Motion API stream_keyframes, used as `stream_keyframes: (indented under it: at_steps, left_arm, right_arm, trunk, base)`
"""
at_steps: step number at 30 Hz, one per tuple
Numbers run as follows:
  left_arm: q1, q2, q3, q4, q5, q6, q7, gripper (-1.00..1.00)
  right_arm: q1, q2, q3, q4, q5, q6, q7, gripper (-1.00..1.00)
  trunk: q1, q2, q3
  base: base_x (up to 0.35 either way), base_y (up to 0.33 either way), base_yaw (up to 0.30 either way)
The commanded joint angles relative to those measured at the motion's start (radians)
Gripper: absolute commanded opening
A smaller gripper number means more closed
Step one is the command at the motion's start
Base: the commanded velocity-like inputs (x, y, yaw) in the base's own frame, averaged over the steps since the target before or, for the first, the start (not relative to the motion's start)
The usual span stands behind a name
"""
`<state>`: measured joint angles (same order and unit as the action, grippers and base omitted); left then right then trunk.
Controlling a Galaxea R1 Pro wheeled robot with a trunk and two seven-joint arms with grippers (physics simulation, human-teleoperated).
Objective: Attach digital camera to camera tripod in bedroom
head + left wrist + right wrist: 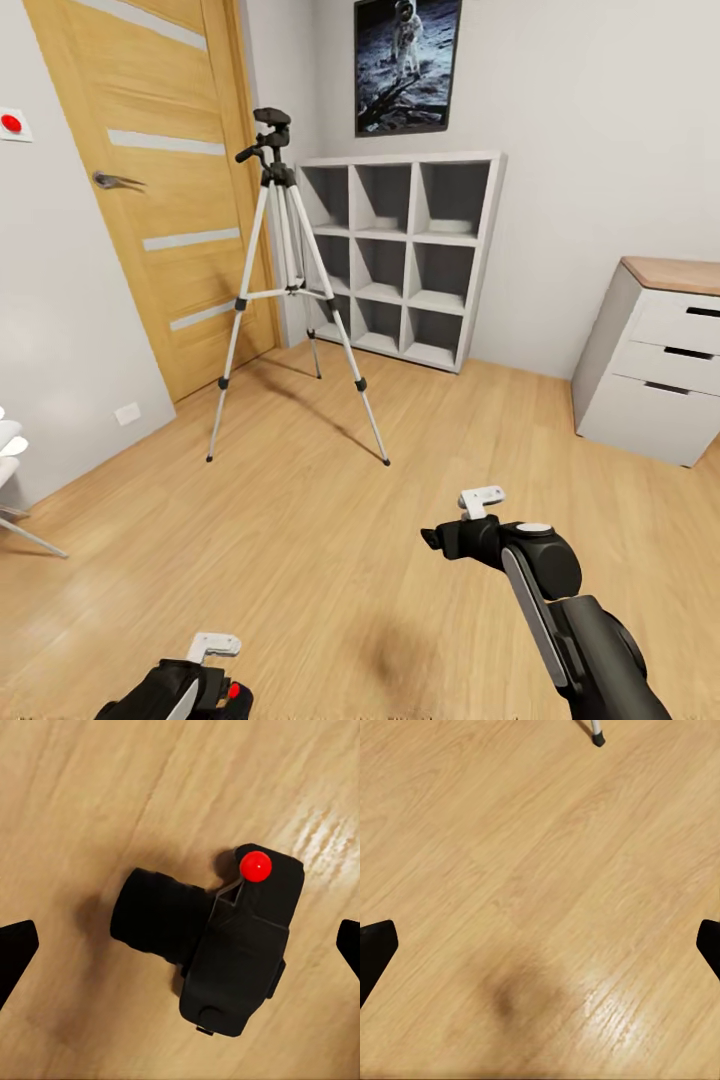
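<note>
**Operator:** Currently, where is the digital camera (225, 945), and what is the state of each gripper?

**Technician:** In the left wrist view it shows against the wood plank floor (330, 540), lens barrel sideways, red dot on top. It rests on the floor. The left gripper (180, 945) is wide open, fingertips well apart at both frame edges, touching nothing. In the head view the camera's red dot shows just beside the left arm's end, at the bottom edge. The right gripper (540, 945) is likewise wide open and empty, over bare floor.

**Operator:** Handling characteristics?

**Technician:** Judged from appearance: a rigid, boxy, light body with a matte, moderately grippy finish. Take hold across the flat sides of the body, behind the lens. Avoid the round barrel, which may roll between the pads, and treat the lens front as fragile.

**Operator:** Where is the camera tripod (290, 290), and what surrounds it?

**Technician:** It stands upright ahead, legs spread, black head with pan handle on top, well apart from the camera. An oak door (150, 190) is just to its left, a white cube shelf (405, 260) behind it, a white drawer unit (655, 360) far right. The floor between is open. The spread legs are the likely obstruction during approach; the head sits high, so a raised reach will probably be required.
</note>
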<state>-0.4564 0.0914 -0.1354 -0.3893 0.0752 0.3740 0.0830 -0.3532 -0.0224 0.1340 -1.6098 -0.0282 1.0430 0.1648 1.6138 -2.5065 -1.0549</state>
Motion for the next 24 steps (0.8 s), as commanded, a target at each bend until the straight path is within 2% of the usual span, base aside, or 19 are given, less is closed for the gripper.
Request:
stream_keyframes:
  at_steps: [1,6,9,13,20,24]
  left_arm:
    - [0.001,0.001,-0.008,0.000,0.008,-0.002,0.006,1.00]
    - [0.008,0.012,-0.009,0.029,0.011,-0.098,-0.014,1.00]
    - [0.010,0.015,-0.009,0.070,0.011,-0.163,-0.048,1.00]
    - [0.011,0.017,-0.009,0.097,0.010,-0.208,-0.082,1.00]
    - [0.013,0.015,-0.012,0.119,0.006,-0.243,-0.110,1.00]
    - [0.013,0.011,-0.034,0.124,-0.004,-0.248,-0.112,1.00]
  right_arm:
    - [0.000,-0.001,0.001,-0.001,-0.003,0.004,0.000,1.00]
    - [0.004,0.000,0.003,-0.001,-0.002,0.004,0.002,1.00]
    - [0.006,0.004,0.003,-0.001,0.003,0.004,0.002,1.00]
    - [0.007,0.007,0.004,-0.001,0.005,0.004,0.002,1.00]
    - [0.008,0.009,0.005,-0.001,0.008,0.004,0.002,1.00]
    - [0.008,0.010,0.005,-0.001,0.009,0.004,0.002,1.00]
  trunk:
    - [0.000,-0.001,-0.005]
    - [0.002,-0.002,-0.024]
    - [0.004,-0.003,-0.036]
    - [0.006,-0.003,-0.051]
    - [0.009,-0.005,-0.078]
    - [0.011,-0.006,-0.094]
  base:
    - [0.000,0.000,0.000]
    - [0.000,0.000,0.000]
    - [0.000,0.000,0.000]
    - [0.000,0.000,0.000]
    - [0.000,0.000,0.000]
    - [0.000,0.000,0.000]
